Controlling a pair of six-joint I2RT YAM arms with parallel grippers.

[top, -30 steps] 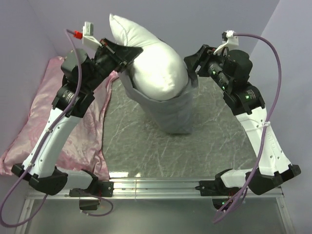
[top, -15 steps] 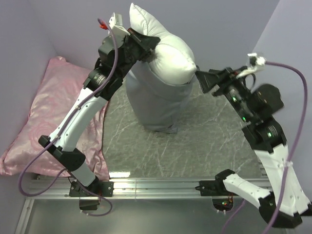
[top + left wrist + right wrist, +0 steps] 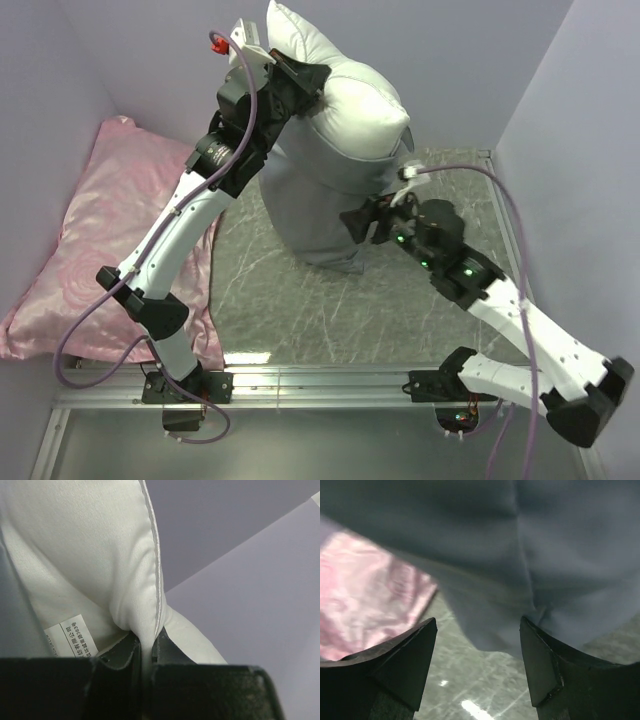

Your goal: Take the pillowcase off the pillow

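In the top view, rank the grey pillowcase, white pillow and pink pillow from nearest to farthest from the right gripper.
1. grey pillowcase, directly ahead of the open fingers of the right gripper.
2. white pillow, just above, sticking out of the pillowcase.
3. pink pillow, far over on the left side.

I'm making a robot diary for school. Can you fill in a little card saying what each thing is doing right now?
pillow: white, held up, top half out
pillowcase: grey, round the pillow's lower half
left gripper: shut on the pillow's seam
right gripper: open, low by the pillowcase
pink pillow: lying at the left
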